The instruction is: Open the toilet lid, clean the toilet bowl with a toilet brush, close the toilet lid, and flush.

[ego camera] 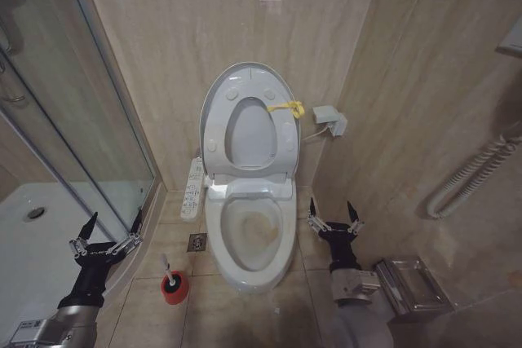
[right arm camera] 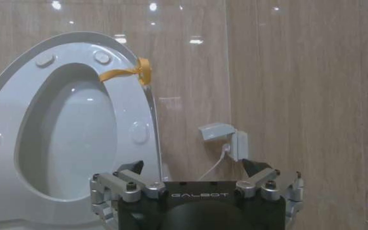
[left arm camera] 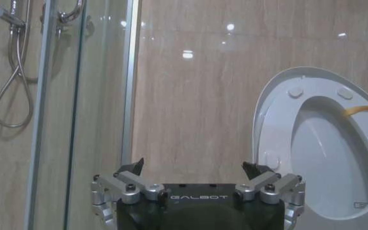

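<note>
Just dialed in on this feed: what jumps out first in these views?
The toilet lid and seat stand raised against the back wall, a yellow tag on the rim, baring the yellowish-brown stained toilet bowl in the middle. The toilet brush sits in its red holder on the floor left of the bowl. The left gripper and right gripper hang open and empty on either side.

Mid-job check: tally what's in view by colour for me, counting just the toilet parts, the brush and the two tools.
White: 3 - toilet lid raised, seat raised against it, toilet bowl
Red and white: 1 - toilet brush on the floor
Black and silver: 2 - left tool, right tool, both open
Total: 6
</note>
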